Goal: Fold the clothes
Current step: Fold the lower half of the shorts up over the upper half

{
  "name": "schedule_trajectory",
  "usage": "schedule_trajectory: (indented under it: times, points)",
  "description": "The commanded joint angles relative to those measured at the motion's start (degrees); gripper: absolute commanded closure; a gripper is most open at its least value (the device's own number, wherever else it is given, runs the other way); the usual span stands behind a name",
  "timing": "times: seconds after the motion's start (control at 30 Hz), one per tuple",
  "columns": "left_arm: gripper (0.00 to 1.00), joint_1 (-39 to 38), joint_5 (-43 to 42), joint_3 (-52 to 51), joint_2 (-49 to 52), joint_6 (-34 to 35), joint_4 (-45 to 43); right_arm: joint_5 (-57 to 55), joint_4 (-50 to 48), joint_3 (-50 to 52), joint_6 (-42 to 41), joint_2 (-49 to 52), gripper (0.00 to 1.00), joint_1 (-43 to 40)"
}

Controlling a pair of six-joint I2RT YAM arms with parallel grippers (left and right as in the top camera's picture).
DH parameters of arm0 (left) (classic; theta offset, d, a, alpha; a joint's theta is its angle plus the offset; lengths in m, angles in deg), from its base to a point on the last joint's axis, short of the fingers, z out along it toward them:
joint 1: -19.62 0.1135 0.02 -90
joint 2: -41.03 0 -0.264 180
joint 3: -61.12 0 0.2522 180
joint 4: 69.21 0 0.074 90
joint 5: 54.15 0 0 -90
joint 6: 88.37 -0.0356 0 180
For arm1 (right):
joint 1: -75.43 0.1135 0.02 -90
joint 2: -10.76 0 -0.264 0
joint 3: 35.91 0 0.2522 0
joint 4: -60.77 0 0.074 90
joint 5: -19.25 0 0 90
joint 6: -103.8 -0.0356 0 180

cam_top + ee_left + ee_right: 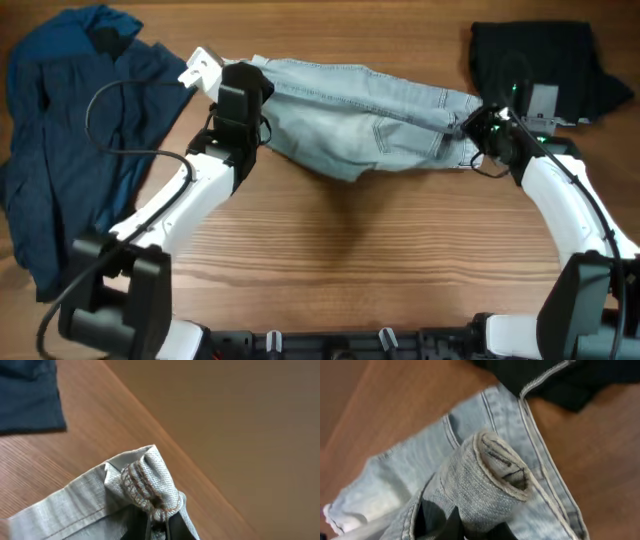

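The light-wash denim shorts (365, 120) hang stretched between my two grippers above the table, sagging in the middle. My left gripper (250, 82) is shut on the shorts' left end; in the left wrist view a bunched stitched hem (145, 485) sits in its jaws (159, 527). My right gripper (478, 128) is shut on the right end; in the right wrist view a rolled denim edge (490, 480) is pinched in its jaws (470, 527). The dark navy garment (70, 130) lies at the left. The black garment (535, 60) lies at the back right.
The wooden table (360, 270) spreads in front of the shorts. The navy garment's corner shows in the left wrist view (30, 395), and the black garment's edge in the right wrist view (555, 380). The table's far edge (200, 480) runs close behind the left gripper.
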Motion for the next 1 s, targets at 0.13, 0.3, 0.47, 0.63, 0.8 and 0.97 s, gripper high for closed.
schedule_trajectory:
  times: [0.13,0.3,0.47,0.63,0.8,0.97]
  points:
    - [0.96,0.3,3.2,0.6,11.3,-2.8,-8.2,-3.0,-8.6,-0.2,0.5,6.6,0.96,-0.1]
    - [0.96,0.3,7.3,0.6,14.1,-2.8,-12.5,-3.1,-18.5,-0.2,0.4,14.7,0.96,-0.1]
    - [0.64,0.3,7.4,0.7,16.4,-2.8,-19.3,-3.1,-28.7,-0.2,0.4,16.5,0.78,-0.1]
    - [0.0,-0.2,3.4,1.9,16.3,-13.1,-20.0,7.3,-31.5,-2.4,9.4,16.0,0.0,-0.1]
    - [0.0,-1.2,-10.9,8.5,15.1,-20.7,2.4,18.1,-21.4,-4.8,27.7,10.2,0.0,0.0]
    - [0.01,-0.8,-22.3,10.8,15.1,-20.7,17.7,17.9,-0.3,-8.0,34.1,9.3,0.0,0.7]
